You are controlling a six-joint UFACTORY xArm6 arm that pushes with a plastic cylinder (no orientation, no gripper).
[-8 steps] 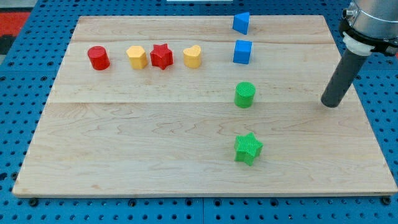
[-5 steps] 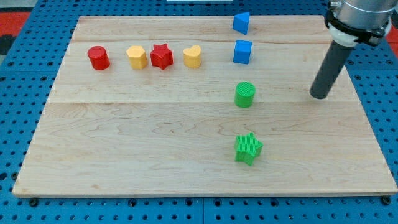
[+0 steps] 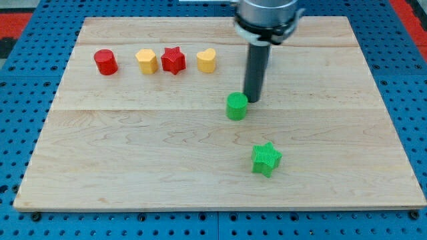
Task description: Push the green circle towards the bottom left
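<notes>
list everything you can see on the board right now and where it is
green circle: 1, green, board's middle, just left of my tip
green star: 1, green, lower right of the circle
red cylinder: 1, red, upper left
yellow hexagon: 1, yellow, right of the cylinder
red star: 1, red, beside the hexagon
yellow heart: 1, yellow, row's right end
board: 1, pale wood
my tip: 1, dark rod, at the circle's upper right edge
</notes>
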